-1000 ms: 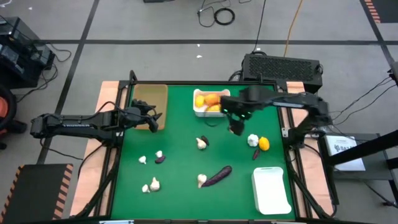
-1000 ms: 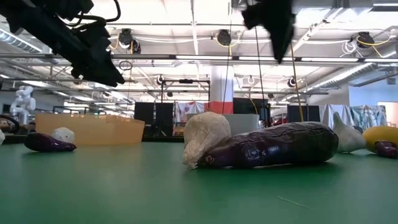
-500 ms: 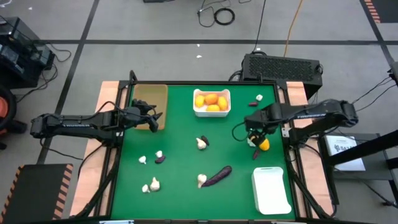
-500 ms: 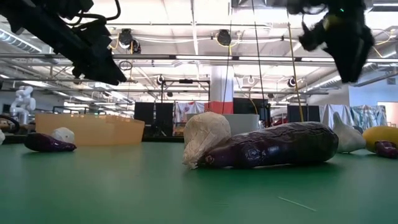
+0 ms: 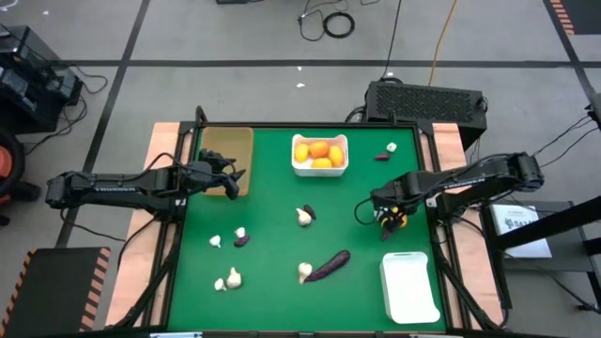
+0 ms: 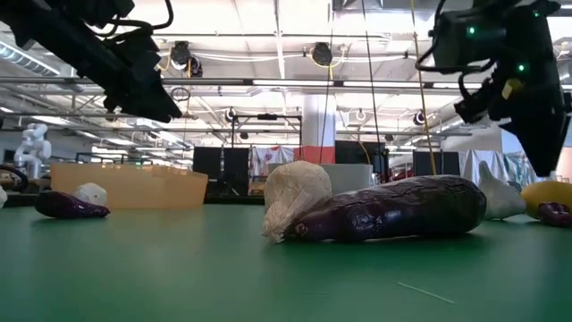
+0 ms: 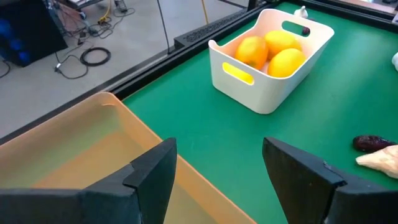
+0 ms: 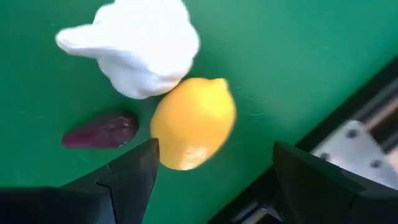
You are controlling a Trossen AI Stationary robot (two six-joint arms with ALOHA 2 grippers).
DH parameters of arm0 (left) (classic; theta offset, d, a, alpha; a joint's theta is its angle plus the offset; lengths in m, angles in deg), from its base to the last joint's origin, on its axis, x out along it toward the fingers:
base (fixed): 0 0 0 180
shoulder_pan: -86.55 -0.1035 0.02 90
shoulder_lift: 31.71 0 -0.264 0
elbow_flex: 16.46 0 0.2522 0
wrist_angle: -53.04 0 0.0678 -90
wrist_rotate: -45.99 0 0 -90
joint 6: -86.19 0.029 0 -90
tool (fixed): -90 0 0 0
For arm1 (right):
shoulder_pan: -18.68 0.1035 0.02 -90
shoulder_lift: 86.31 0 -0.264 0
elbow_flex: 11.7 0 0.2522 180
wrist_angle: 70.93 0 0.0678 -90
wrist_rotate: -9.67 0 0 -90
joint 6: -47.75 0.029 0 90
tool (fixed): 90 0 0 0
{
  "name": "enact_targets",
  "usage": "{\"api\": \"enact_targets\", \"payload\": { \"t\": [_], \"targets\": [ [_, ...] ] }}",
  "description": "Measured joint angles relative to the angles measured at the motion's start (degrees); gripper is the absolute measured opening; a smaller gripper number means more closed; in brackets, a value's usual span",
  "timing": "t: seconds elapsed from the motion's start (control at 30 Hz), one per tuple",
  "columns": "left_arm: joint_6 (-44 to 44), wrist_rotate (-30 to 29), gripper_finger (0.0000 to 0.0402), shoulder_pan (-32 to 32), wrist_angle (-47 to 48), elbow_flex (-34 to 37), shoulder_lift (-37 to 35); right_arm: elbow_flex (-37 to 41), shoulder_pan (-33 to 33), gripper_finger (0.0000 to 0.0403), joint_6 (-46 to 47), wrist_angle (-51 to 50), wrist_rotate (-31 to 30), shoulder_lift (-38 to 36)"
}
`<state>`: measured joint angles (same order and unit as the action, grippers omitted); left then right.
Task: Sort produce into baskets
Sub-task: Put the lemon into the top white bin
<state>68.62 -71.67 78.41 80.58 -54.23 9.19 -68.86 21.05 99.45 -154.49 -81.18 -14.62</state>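
My right gripper (image 8: 214, 158) is open and hovers just above a yellow lemon-like fruit (image 8: 193, 121) near the table's right edge, its fingers on either side of the fruit and touching nothing. A white garlic bulb (image 8: 137, 46) and a small purple piece (image 8: 102, 132) lie right beside the fruit. My left gripper (image 7: 217, 149) is open and empty over the right edge of the tan tray (image 5: 225, 148). A white bin (image 5: 319, 155) at the far middle holds several yellow-orange fruits. A long eggplant (image 5: 329, 265) lies on the mat next to a garlic bulb (image 5: 303, 272).
An empty white bin (image 5: 409, 286) stands at the near right corner. Garlic bulbs (image 5: 232, 278) and purple pieces (image 5: 241, 240) lie scattered over the green mat; one more pair (image 5: 387, 150) lies at the far right. The table's right rail (image 8: 360, 143) is close to the fruit.
My right gripper has gone from beside the fruit bin toward the table's right and near edges and has come down, so that it now hangs over the yellow fruit by the garlic.
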Motion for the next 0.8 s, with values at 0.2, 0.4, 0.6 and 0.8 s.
{"api": "enact_targets", "payload": {
  "t": [0.2, 0.4, 0.6, 0.8],
  "targets": [
    [0.0, -0.02, 0.0246, -0.02, 0.0, 0.0, 0.0, 3.87, -0.01, 0.0304, -0.28, 6.19, 1.45, 0.02],
    [-0.02, -0.02, 0.0246, -0.02, 0.0, 0.0, 0.0, 6.92, -0.02, 0.0304, 0.35, 10.22, 1.95, 0.04],
    [-0.02, -0.04, 0.0246, -0.02, 0.0, 0.0, 0.0, 9.38, -0.02, 0.0304, -0.27, 13.06, 2.31, 0.04],
    [-0.02, -0.06, 0.0246, -0.01, 0.0, 0.0, 0.0, 9.49, -0.02, 0.0301, -0.92, 13.08, 1.96, 0.04]
  ]
}}
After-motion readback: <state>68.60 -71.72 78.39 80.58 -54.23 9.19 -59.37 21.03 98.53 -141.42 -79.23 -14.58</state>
